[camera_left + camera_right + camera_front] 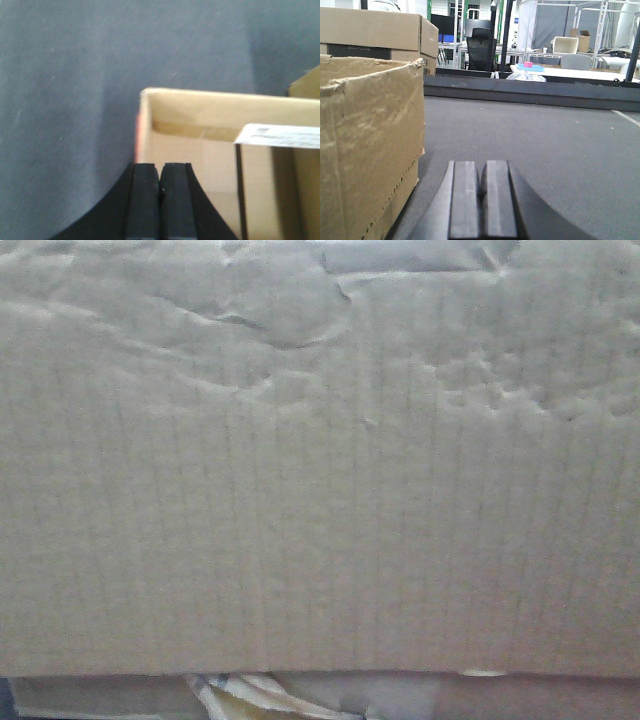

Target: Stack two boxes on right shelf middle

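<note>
A creased brown cardboard box face (320,490) fills the front view. Under its lower edge shows a strip of a second box with torn yellowish tape (255,695). My left gripper (160,172) is shut and empty, low over a matte dark grey surface, its tips over the left edge of an open cardboard box (200,145). My right gripper (481,172) is shut and empty, held low over the grey surface just right of a creased cardboard box (370,150), not touching it. I cannot tell which box is which in the wrist views. The steel shelf is out of view.
The matte dark grey surface (545,135) stretches ahead of the right gripper to a dark raised edge (530,92). Another cardboard box (380,30) stands behind the creased one. A white label strip (280,136) lies across the open box. An office chair (481,47) and tables stand far back.
</note>
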{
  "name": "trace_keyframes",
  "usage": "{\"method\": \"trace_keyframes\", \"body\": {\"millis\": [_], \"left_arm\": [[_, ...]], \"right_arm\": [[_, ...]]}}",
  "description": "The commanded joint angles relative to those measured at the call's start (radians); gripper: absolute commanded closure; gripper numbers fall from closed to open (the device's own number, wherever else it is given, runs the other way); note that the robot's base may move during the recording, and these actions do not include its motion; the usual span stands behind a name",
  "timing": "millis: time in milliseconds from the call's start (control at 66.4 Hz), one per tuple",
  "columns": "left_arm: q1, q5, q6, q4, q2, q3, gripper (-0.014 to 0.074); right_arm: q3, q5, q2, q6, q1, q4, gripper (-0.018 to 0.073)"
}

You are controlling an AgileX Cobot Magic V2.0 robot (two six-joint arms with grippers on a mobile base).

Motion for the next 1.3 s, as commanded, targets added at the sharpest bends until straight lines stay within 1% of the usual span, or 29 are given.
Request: {"method": "trace_keyframes", "body": {"millis": [0, 45, 105, 151, 181, 256, 331, 392, 603, 663, 768, 813, 934, 1024, 1085, 1145, 1280], "left_arm": [[0.019, 0.021, 0.025, -0.028, 0.021, -0.011, 0.0699], [0.019, 0.021, 0.025, -0.028, 0.031, -0.011, 0.0671], [0.019, 0.021, 0.025, -0.028, 0.041, -0.011, 0.0599], [0.019, 0.014, 0.025, -0.021, 0.048, -0.011, 0.0526], [0.019, 0.014, 0.025, -0.016, 0.054, -0.011, 0.046], [0.019, 0.012, 0.025, -0.008, 0.068, -0.011, 0.0342], [0.019, 0.016, 0.025, -0.008, 0.091, -0.011, 0.0269], [0.019, 0.016, 0.025, -0.008, 0.109, -0.011, 0.0253], [0.019, 0.022, 0.025, -0.004, 0.184, -0.011, 0.0299], [0.019, 0.022, 0.036, -0.004, 0.199, -0.011, 0.0316], [0.019, 0.023, 0.038, 0.004, 0.212, -0.011, 0.0373], [0.019, 0.029, 0.038, 0.004, 0.212, -0.011, 0.0444], [0.019, 0.033, 0.039, -0.003, 0.212, -0.015, 0.0706], [0.019, 0.035, 0.039, -0.023, 0.21, -0.026, 0.0708], [0.019, 0.037, 0.039, -0.023, 0.208, -0.049, 0.0707], [0.023, 0.043, 0.02, -0.021, 0.207, -0.086, 0.0707], [0.041, 0.045, -0.085, -0.021, 0.195, -0.214, 0.0707]], "right_arm": [[0.0, -0.016, 0.001, -0.004, -0.003, 0.002, 0.0721], [0.0, -0.016, 0.001, -0.004, -0.003, 0.002, 0.0721], [0.0, -0.016, 0.001, -0.004, -0.003, 0.002, 0.0721], [0.0, -0.016, 0.001, -0.004, -0.003, 0.002, 0.0721], [0.0, -0.016, 0.001, -0.004, -0.003, 0.002, 0.0721], [0.0, -0.016, 0.001, -0.004, -0.003, 0.002, 0.0721], [0.0, -0.016, 0.001, -0.004, -0.003, 0.002, 0.0721], [0.0, -0.016, 0.001, -0.004, -0.003, 0.002, 0.0721], [0.0, -0.016, 0.001, -0.004, -0.003, 0.002, 0.0721], [0.0, -0.016, 0.001, -0.004, -0.003, 0.002, 0.0721], [0.0, -0.016, 0.001, -0.004, -0.003, 0.002, 0.0721], [0.0, -0.016, 0.001, -0.004, -0.003, 0.002, 0.0721], [0.0, -0.016, 0.001, -0.004, -0.003, 0.002, 0.0721], [0.0, -0.016, 0.001, -0.004, -0.003, 0.002, 0.0721], [0.0, -0.016, 0.001, -0.004, -0.003, 0.002, 0.0721], [0.0, -0.016, 0.001, -0.004, -0.003, 0.002, 0.0721], [0.0, -0.016, 0.001, -0.004, -0.003, 0.002, 0.0721]]}}
